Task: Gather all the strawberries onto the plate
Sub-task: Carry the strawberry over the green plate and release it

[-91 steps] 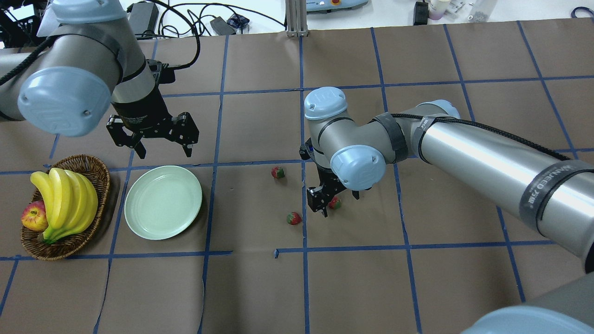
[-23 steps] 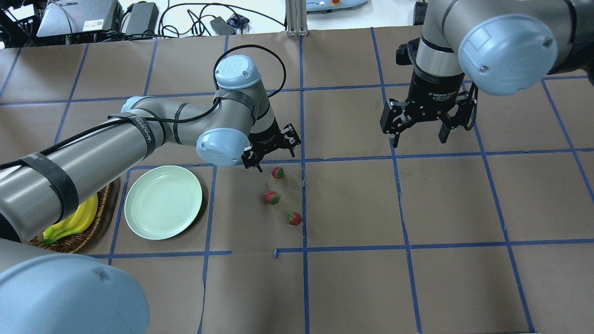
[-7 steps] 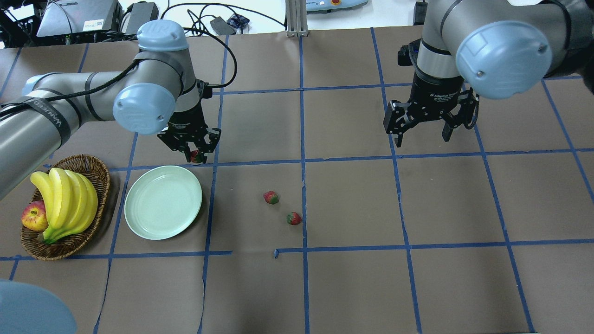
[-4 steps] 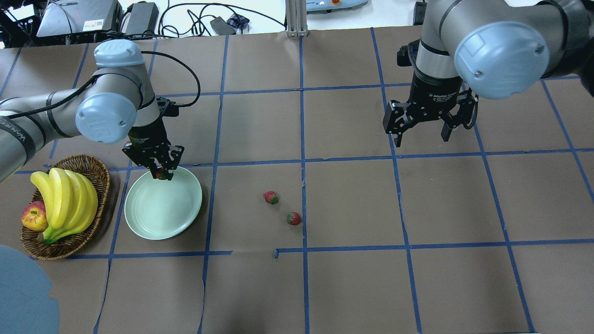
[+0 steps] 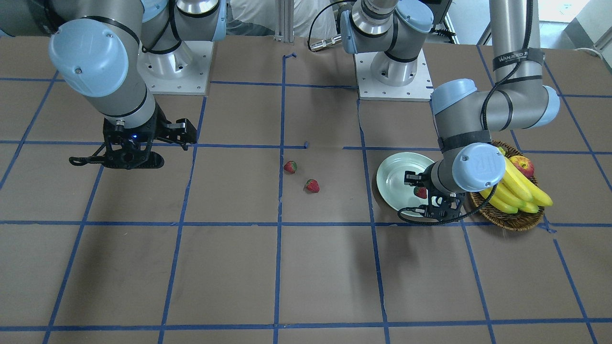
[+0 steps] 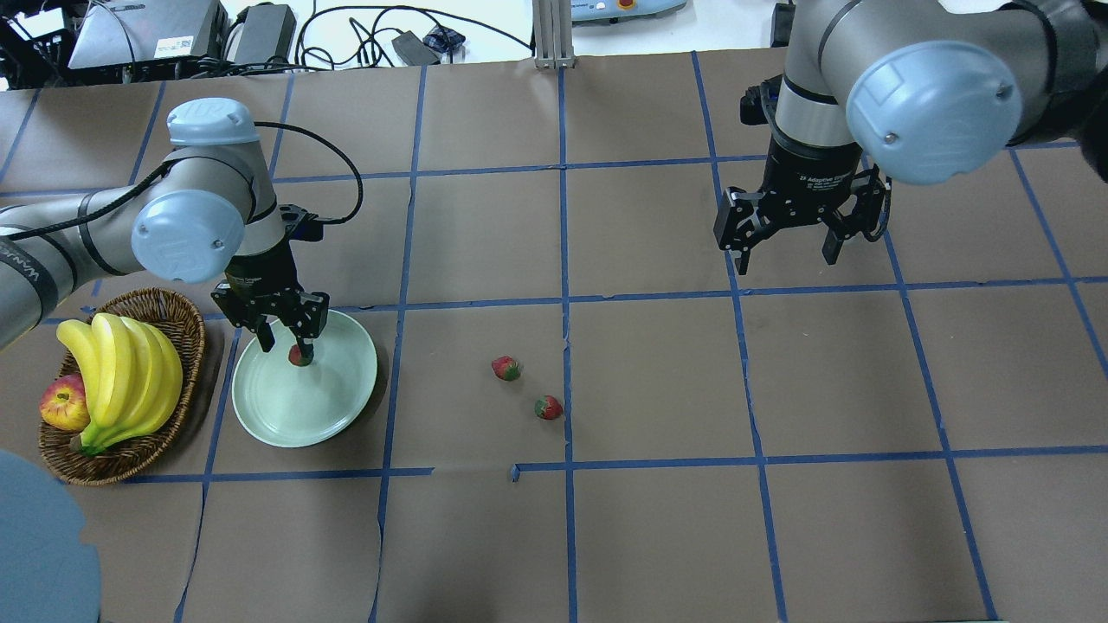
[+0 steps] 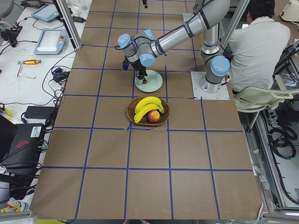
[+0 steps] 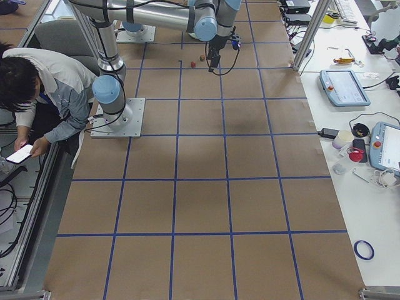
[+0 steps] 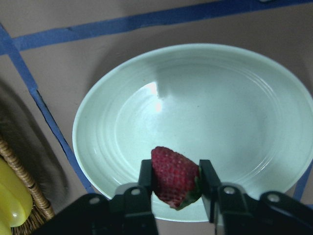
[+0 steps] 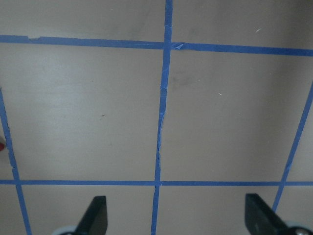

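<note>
— Anything hard to see, starting at the left?
— Can see only part of the apple (image 6: 62, 405), tucked behind the bananas (image 6: 121, 372) in the basket (image 6: 195, 337). Cannot tell about the held strawberry (image 9: 172, 182): touching the plate (image 6: 303, 415) or just above it.
— Held by what?
— By the left gripper (image 6: 288, 349), jaws pinched narrow on both its sides, over the plate, inside its rim.
— Room to move?
— Lots of bare brown table (image 6: 658, 536) past the plate. Basket just beside the plate, not touching.
— And counting?
— Three strawberries: one held, two loose strawberries (image 6: 505, 369), (image 6: 547, 407) near each other in the middle, well apart from the plate. One plate. Far right, the right gripper (image 6: 783, 260), jaws wide, holding nothing.
</note>
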You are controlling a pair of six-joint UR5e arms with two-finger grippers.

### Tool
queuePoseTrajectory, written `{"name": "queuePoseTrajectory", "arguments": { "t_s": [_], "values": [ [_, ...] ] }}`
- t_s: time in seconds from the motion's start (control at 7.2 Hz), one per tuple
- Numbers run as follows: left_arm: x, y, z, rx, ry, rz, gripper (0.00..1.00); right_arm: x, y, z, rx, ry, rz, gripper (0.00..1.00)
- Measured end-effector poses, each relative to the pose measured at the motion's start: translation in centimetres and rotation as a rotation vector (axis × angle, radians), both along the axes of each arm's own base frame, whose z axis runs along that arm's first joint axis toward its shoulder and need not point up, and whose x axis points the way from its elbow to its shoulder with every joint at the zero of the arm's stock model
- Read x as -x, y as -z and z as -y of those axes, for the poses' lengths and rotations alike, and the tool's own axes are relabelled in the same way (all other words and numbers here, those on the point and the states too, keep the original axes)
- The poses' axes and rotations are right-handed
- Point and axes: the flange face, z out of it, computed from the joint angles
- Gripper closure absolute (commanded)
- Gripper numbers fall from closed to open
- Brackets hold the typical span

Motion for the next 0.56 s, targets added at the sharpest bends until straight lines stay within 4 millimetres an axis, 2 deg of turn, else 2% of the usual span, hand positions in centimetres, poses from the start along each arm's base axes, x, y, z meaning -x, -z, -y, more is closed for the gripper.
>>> {"name": "queuePoseTrajectory", "arguments": {
  "t_s": [0.28,0.56],
  "values": [
    [1.4,-1.1,0.6,0.036,-0.005,-0.013,0.0,0.0,0.0,0.0,0.0,-0.001,0.0,0.0],
    [5.1,-3.0,1.7,0.113,-0.117,-0.076,0.0,0.0,0.1,0.0,-0.001,0.002,0.001,0.0]
  ]
}}
